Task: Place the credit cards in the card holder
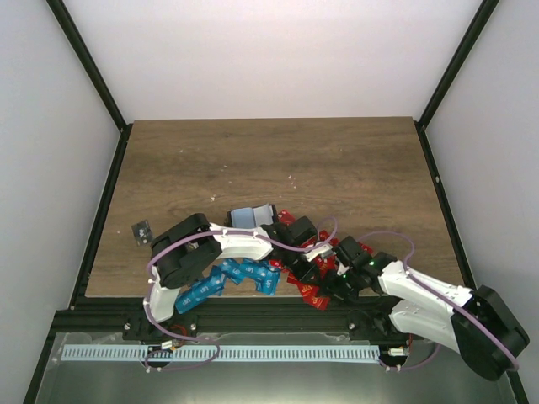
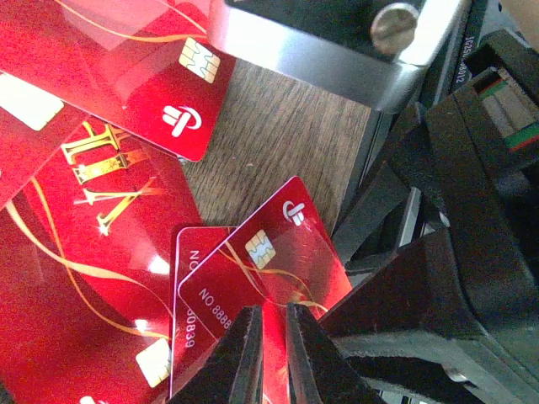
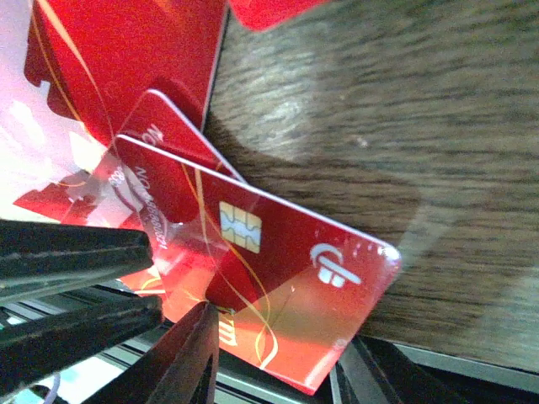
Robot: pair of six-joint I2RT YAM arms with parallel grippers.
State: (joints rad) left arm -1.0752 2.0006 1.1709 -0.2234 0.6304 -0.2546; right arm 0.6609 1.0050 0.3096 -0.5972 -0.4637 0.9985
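Note:
My left gripper (image 2: 274, 310) is shut on the edge of a glossy red credit card (image 2: 269, 261), holding it tilted above other red cards (image 2: 93, 210). In the right wrist view the same card (image 3: 286, 252) lies between the fingers of my right gripper (image 3: 278, 345). The near finger (image 3: 189, 358) touches its edge, but contact on the far side is hidden. From above, both grippers meet over the red pile (image 1: 307, 290), left (image 1: 316, 252) and right (image 1: 333, 278). The card holder (image 1: 251, 215) lies open, its blue-grey inside up, just behind my left arm.
A row of blue cards (image 1: 240, 278) fans along the near edge under my left forearm. One dark card (image 1: 141, 229) lies alone at the left edge. The black table rail (image 1: 278, 313) runs right beside the red pile. Bare wood (image 1: 278, 160) stretches behind.

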